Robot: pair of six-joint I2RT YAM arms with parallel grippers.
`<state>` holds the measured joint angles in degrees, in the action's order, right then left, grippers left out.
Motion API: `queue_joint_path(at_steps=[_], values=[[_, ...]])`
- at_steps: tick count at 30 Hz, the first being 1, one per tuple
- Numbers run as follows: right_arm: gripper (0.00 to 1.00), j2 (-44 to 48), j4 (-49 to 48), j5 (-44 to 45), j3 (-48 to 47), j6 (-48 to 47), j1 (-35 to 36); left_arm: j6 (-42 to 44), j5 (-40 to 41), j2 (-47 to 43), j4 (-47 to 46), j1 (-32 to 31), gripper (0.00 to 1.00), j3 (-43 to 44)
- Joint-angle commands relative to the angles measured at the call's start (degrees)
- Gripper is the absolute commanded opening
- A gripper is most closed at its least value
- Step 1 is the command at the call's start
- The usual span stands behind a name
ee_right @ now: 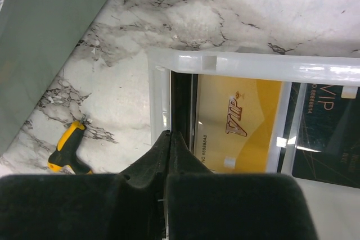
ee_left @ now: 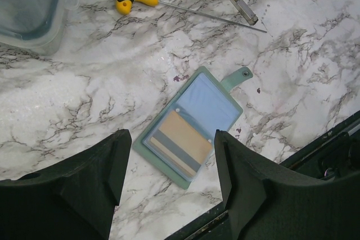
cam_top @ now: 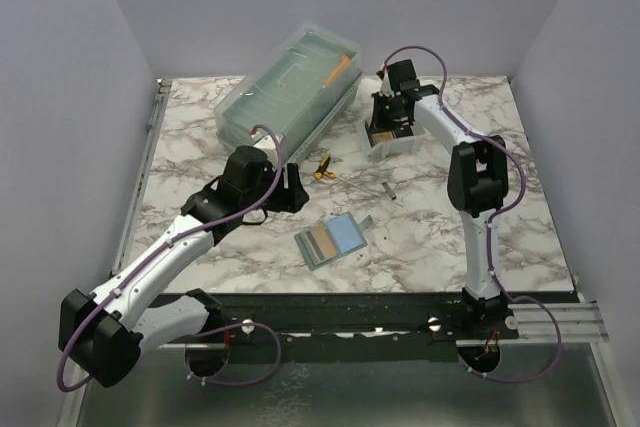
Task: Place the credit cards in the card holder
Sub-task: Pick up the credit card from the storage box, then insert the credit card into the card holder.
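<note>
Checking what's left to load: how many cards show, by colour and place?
gold card in white tray: 1
black card in white tray: 2
tan-backed card in card holder: 1
Total clearly seen: 4

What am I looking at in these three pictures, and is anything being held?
Two robot arms are bolted at the table's near edge. One picture looks down from above and behind them. The other two come from a camera on each wrist. The left tool hangs open near the card holder, touching nothing. The holder lies open on the marble table, with a striped tan card in one pocket. The right tool is shut at the white tray, which holds a gold card and two black cards. Whether it pinches anything is unclear. Also there are a translucent lidded box and a yellow-handled screwdriver.
</note>
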<state>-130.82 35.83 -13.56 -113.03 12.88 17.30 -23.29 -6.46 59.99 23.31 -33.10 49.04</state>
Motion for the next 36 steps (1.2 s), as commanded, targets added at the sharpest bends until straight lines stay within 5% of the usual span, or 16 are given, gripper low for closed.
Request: queue_joint_path(at_steps=[1,11,17,25,36], values=[[0.00,3.86,0.79,4.25,-1.81,-1.55,0.37,-0.65,-1.53,0.48,-0.68,0.23,0.68,-0.86],[0.00,17.04,-0.74,5.34,5.40,-1.34,0.37,-5.10,-4.33,2.86,-0.84,0.23,0.68,-1.65],[0.00,28.14,-2.88,-6.38,16.26,0.92,0.37,-12.34,-9.00,6.95,-1.45,0.23,0.68,-3.98],[0.00,41.78,-15.97,-27.67,42.85,7.98,1.98,-19.69,-12.42,10.30,-3.97,0.34,0.63,-10.57],[0.00,43.63,-31.72,-37.33,64.86,13.65,8.62,-26.63,-7.30,21.76,-2.30,-2.12,0.70,-11.24]])
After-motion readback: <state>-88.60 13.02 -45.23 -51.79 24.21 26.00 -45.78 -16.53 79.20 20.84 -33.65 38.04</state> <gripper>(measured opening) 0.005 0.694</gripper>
